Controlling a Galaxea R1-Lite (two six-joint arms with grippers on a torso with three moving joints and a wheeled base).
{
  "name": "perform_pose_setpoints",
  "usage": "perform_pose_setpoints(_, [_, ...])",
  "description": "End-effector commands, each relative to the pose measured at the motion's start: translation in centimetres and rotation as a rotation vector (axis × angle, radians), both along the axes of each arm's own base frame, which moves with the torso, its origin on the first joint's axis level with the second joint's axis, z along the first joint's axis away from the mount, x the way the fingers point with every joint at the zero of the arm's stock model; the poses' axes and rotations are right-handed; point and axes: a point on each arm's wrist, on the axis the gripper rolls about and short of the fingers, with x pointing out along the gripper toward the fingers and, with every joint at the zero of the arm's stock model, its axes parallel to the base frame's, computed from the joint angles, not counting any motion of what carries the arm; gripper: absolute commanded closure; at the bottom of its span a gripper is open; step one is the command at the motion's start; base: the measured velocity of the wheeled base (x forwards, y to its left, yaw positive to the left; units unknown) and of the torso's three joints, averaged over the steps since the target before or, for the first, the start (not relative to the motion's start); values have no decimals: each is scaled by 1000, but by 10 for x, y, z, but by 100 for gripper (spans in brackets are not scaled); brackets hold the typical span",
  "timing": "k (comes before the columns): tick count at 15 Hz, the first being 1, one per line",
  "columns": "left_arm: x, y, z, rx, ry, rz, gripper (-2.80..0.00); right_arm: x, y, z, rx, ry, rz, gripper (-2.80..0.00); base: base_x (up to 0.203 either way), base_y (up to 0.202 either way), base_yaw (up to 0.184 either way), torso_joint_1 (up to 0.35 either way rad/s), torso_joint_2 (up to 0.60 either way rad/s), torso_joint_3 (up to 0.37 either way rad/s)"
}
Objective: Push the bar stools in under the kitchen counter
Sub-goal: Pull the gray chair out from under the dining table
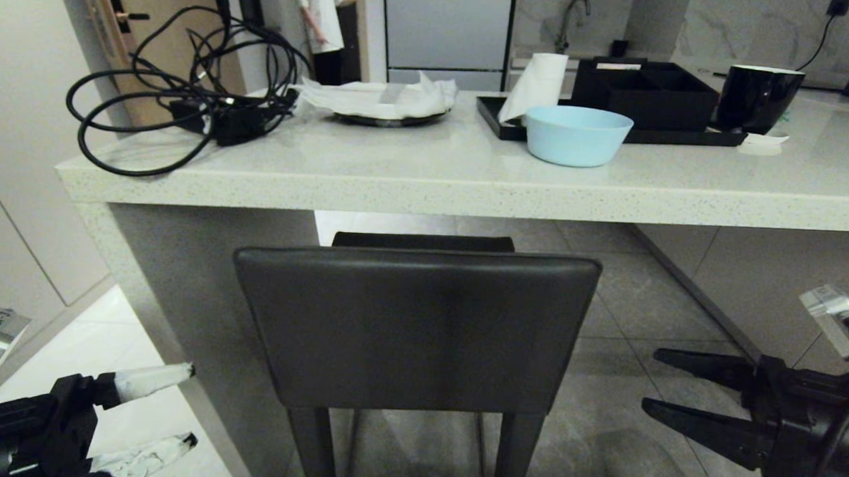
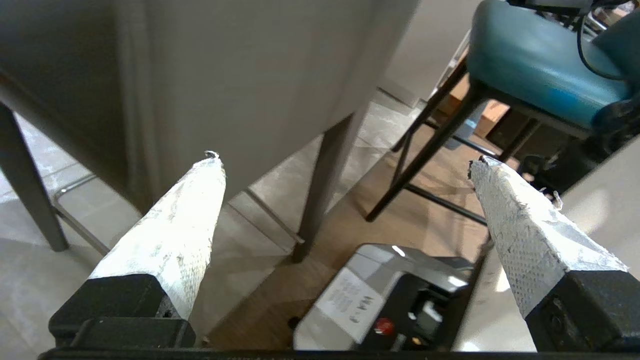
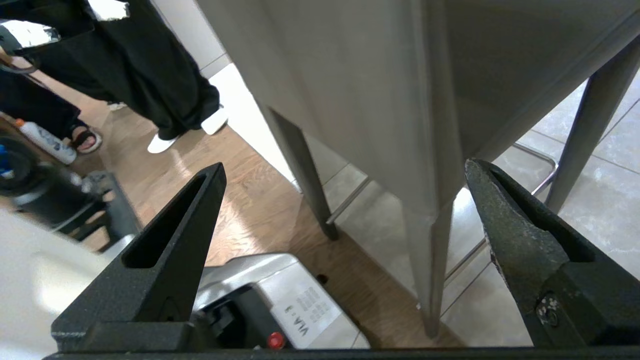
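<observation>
Grey stool [image 1: 415, 328]: between both grippers, backrest crosswise, facing the surface [image 1: 427, 174].
Left gripper [image 1: 170, 412]: spread, beside the backrest.
Right gripper [image 1: 665, 385]: spread, equally near.

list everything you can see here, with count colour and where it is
grey-brown bar stool: 1, dark, in front of the counter, backrest facing the robot
teal bar stool: 1, teal seat, black legs, left wrist view only
kitchen counter: 1, pale speckled, across the head view
cables: black tangle, counter's left end
plate: 1, dark, under white paper, mid counter
bowl: 1, light blue, counter
tray: 1, black, behind the bowl
box: 1, black, on the tray
cup: 1, black, counter right
person: 1, white top, background
left gripper: white-tipped, open, low left
right gripper: black, open, low right
</observation>
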Motion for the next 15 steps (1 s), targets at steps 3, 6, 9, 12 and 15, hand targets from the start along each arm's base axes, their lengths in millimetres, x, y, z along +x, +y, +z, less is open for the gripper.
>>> perform_pose_setpoints(3, [43,8,-30,-8,16,-26,-280,28,15,-25,4,7,58,-280,0,0,0,0,0,0])
perform_pose_setpoints(6, [65,3,-53,-24,70,-68,-280,40,27,-31,14,-32,97,-280,0,0,0,0,0,0])
perform_pose_setpoints(9, [89,5,-51,-16,19,-83,-280,53,30,-36,32,-75,95,-280,0,0,0,0,0,0])
perform_pose_setpoints(12, [107,7,-55,-13,2,-87,-280,59,35,-41,35,-84,110,-280,0,0,0,0,0,0])
perform_pose_setpoints(15, [115,-2,-54,-18,1,-118,-280,61,42,-42,37,-83,136,-280,0,0,0,0,0,0])
